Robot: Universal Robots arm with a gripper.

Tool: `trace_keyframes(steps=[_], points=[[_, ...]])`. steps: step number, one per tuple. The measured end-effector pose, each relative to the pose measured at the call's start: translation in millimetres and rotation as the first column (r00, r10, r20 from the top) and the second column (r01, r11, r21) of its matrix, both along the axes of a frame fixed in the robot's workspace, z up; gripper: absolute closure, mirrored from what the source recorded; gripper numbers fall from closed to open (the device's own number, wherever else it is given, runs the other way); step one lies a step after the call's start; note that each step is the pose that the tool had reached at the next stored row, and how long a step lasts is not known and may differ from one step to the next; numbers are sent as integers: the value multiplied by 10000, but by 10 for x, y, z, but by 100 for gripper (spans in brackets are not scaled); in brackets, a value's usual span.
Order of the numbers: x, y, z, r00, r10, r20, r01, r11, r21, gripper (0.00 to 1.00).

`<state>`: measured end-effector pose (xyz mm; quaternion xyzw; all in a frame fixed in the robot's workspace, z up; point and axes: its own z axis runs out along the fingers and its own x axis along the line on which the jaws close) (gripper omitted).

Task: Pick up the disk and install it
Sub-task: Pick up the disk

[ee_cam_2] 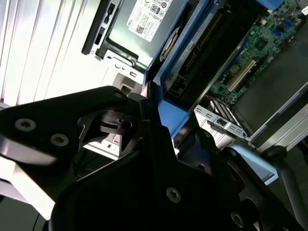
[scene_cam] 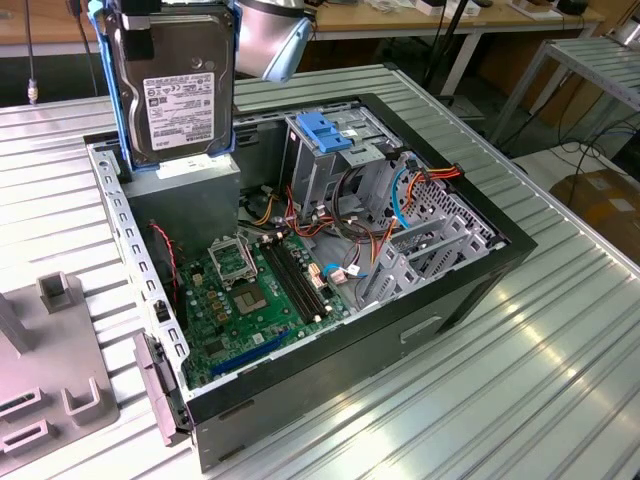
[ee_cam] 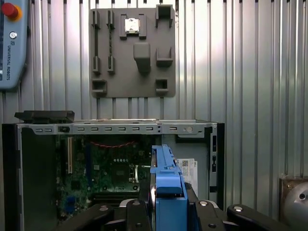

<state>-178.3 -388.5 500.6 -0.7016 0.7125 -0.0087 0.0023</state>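
Gripper (ee_cam: 167,211) clamped on the disk (scene_cam: 178,100), held upright above the open computer case (scene_cam: 330,370). Pickup is complete; installation into the drive cage (scene_cam: 310,175) below it is not yet done.

Eight kinds of thing, one of each
One disk (scene_cam: 178,95), one gripper (ee_cam: 168,211), one open computer case (scene_cam: 400,345), one green motherboard (scene_cam: 240,305), one blue bracket (scene_cam: 325,130), one labelled power-supply box (ee_cam_2: 144,21), one grey fixture plate (ee_cam: 126,84) and one teach pendant (ee_cam: 12,45) are counted across the views.
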Motion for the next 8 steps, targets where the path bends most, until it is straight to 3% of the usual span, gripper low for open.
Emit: trace_keyframes(steps=[8], points=[[235,-2,-6,10000,0,0,0,10000,0,63]])
